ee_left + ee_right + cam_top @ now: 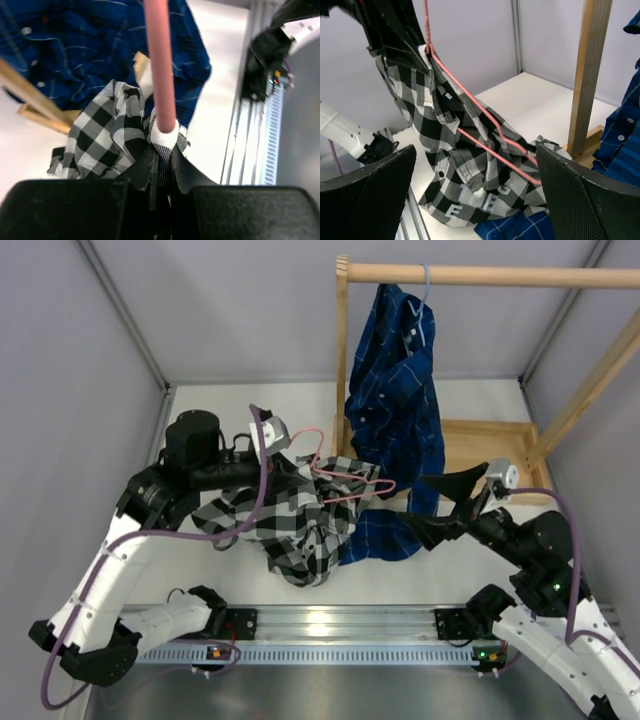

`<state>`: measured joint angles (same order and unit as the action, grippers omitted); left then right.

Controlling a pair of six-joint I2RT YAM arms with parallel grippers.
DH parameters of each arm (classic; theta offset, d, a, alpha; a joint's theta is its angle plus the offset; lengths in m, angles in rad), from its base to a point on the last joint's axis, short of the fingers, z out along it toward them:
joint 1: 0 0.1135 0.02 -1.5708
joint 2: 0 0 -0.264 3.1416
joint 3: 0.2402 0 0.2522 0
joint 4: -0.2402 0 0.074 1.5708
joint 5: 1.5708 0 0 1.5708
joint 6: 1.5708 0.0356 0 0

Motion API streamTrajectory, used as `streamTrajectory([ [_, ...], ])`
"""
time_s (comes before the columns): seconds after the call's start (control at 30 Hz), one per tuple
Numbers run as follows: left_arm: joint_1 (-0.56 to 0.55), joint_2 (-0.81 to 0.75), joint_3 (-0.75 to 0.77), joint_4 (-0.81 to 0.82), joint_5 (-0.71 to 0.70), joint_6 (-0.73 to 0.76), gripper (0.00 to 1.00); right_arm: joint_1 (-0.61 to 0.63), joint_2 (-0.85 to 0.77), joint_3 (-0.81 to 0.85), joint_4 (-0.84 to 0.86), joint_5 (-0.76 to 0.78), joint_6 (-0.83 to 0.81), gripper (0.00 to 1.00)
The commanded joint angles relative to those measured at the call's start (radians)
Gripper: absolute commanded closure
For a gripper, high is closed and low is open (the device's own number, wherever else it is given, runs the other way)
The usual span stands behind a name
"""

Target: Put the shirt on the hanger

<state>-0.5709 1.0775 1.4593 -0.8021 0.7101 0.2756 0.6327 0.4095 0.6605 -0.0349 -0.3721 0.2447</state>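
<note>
Left gripper (162, 156) clamped on shirt (102, 135) cloth where hanger (160, 60) wire enters it, shirt hanging below beside rack post (590, 75); right gripper (475, 155) wide open, facing shirt, not touching.

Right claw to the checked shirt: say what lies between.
The pink hanger wire; the right wrist view shows it between the open right claw and the shirt.
</note>
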Motion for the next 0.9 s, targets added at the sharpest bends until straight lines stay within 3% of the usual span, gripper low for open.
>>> streamTrajectory([
  [0.0,0.000,-0.132,-0.086,0.222,-0.162,-0.160,1.00,0.004,-0.035,-0.025,-0.095,0.096,0.068,0.01],
  [0.1,-0.001,-0.227,-0.152,0.349,-0.247,-0.252,1.00,0.004,0.023,-0.070,-0.008,0.003,0.157,0.12],
  [0.27,0.000,-0.324,-0.257,0.506,-0.348,-0.384,1.00,0.005,0.221,-0.114,0.225,0.001,0.336,0.24],
  [0.53,-0.001,-0.352,-0.251,0.517,-0.367,-0.464,1.00,0.030,0.526,-0.099,0.640,-0.123,0.448,0.27],
  [0.7,0.000,-0.353,-0.267,0.515,-0.374,-0.461,1.00,0.064,0.658,-0.088,0.767,-0.140,0.524,0.34],
  [0.8,0.000,-0.353,-0.275,0.520,-0.380,-0.461,1.00,0.088,0.699,-0.073,0.791,-0.139,0.525,0.49],
  [0.87,0.000,-0.356,-0.278,0.521,-0.386,-0.457,1.00,0.097,0.713,-0.058,0.794,-0.139,0.519,0.74],
])
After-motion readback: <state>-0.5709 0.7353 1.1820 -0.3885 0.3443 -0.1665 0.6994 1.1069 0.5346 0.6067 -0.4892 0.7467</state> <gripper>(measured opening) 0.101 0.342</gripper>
